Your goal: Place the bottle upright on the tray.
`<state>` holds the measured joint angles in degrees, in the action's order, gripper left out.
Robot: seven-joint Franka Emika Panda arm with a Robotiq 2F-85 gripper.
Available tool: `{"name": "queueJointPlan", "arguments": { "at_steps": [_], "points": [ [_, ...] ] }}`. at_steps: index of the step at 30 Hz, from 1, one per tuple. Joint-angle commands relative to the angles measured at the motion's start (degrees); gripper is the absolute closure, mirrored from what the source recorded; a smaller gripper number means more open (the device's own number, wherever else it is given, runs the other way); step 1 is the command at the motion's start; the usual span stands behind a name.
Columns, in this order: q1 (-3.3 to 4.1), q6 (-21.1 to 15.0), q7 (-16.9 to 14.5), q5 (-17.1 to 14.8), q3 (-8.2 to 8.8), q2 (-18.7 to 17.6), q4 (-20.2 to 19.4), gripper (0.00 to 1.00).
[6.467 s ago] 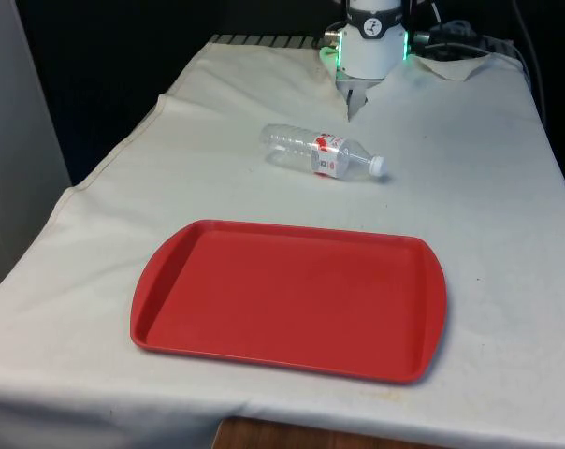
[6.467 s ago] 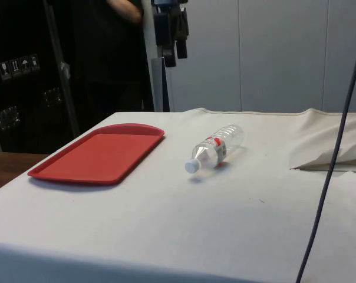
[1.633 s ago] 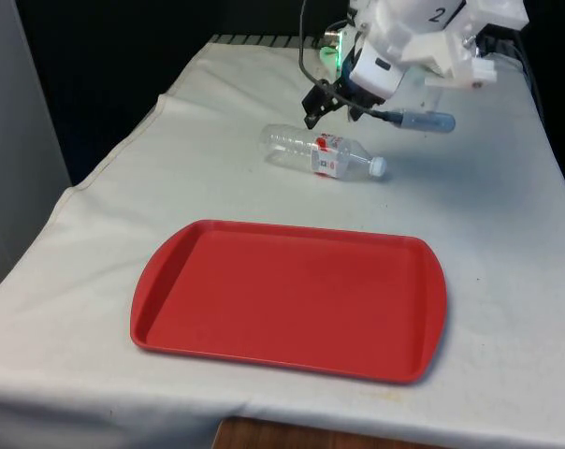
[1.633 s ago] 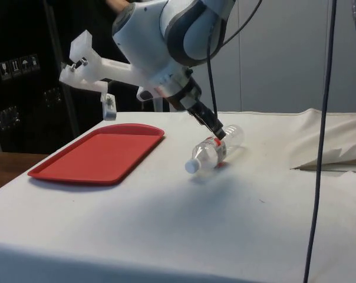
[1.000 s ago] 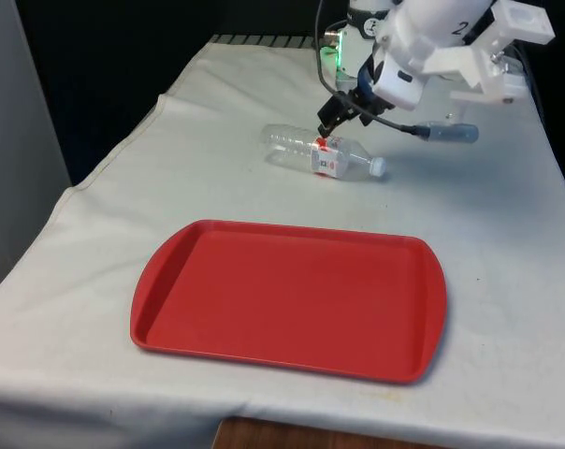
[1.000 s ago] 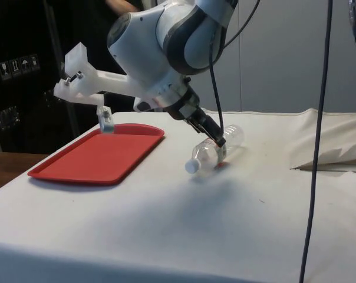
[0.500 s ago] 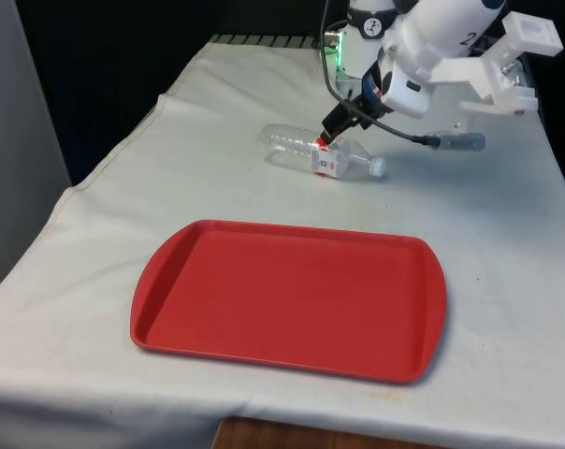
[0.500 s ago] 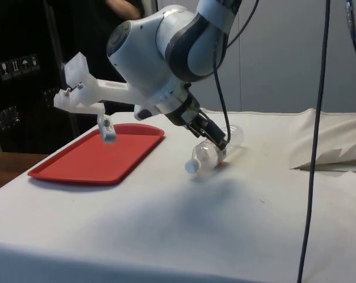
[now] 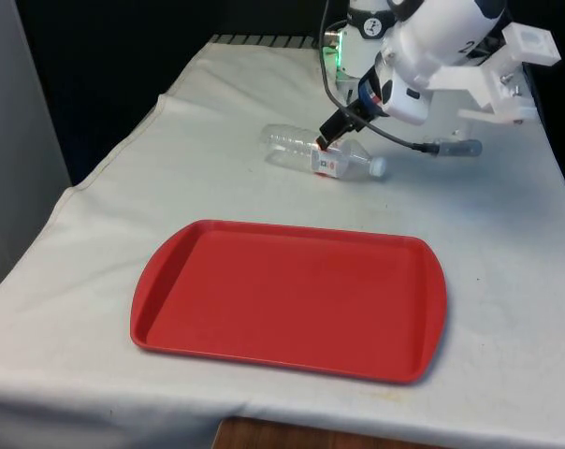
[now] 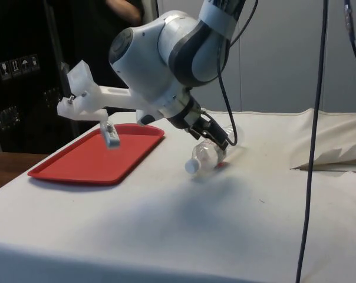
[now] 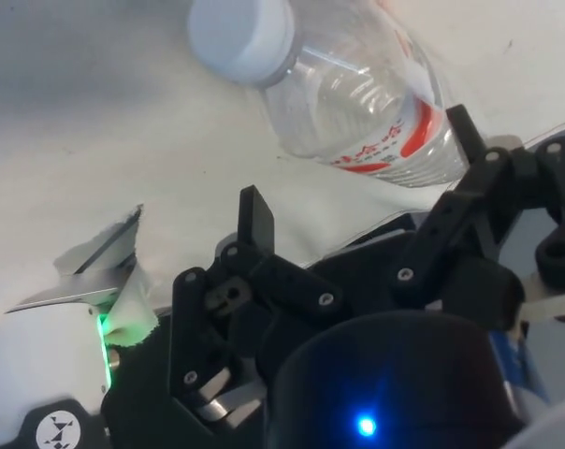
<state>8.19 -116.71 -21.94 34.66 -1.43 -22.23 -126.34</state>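
The clear plastic bottle with a white cap and a red-and-white label (image 9: 324, 155) lies on its side on the white cloth (image 9: 217, 178) that covers the table, beyond the far edge of the flat red plastic tray (image 9: 290, 297) and clear of it. Its cap points toward the front view's right, and its base toward the front view's left. In the side view the bottle (image 10: 208, 154) rests with its cap toward the camera and slightly toward the tray (image 10: 98, 155); no liquid can be made out inside it, and it looks see-through along its whole length.

The black two-finger gripper (image 9: 331, 133) sits low at the bottle's labelled middle, tilted at a slant from the white arm (image 9: 432, 47) above it. In the wrist view the 2 fingers stand apart, 1 finger (image 11: 255, 222) on one side and the other (image 11: 471, 140) close against the bottle's (image 11: 357, 89) labelled flank, with the bottle lying ahead of the fingertips and not clamped between them. The side view places the gripper (image 10: 212, 139) right above the bottle, at or very near its upper surface; contact cannot be told for certain.

The tray holds nothing; its red floor is bare from rim to rim.

A person in dark clothing (image 10: 122, 12) stands behind the table in the side view.
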Motion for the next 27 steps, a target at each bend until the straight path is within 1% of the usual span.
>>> {"name": "queueJointPlan", "arguments": {
  "at_steps": [1,6,7,8,12,16,17,18,24,26,27],
  "points": [
    [-0.06,-0.4,-0.5,0.7,0.06,-0.2,-0.1,0.0],
    [0.11,0.5,-1.1,1.9,0.0,-0.6,0.1,0.0],
    [-0.06,0.3,-1.0,1.5,-0.06,-0.4,0.0,0.0],
    [0.11,0.7,-1.2,2.2,-0.06,-0.6,0.1,0.0],
    [0.17,1.5,-1.6,3.4,-0.23,-1.0,0.2,0.0],
    [0.17,2.1,-1.8,4.4,-0.4,-1.4,0.4,0.0],
    [-0.06,1.8,-1.7,4.1,-0.46,-1.2,0.2,0.0],
    [0.17,2.3,-1.8,4.6,-0.4,-1.6,0.5,0.0],
    [0.29,3.0,-1.7,6.3,-0.74,-2.6,0.9,0.0],
    [0.23,3.2,-1.2,6.6,-0.97,-3.1,1.1,0.0],
    [0.0,3.1,-1.5,6.2,-1.15,-2.9,1.0,0.0]
  ]
}}
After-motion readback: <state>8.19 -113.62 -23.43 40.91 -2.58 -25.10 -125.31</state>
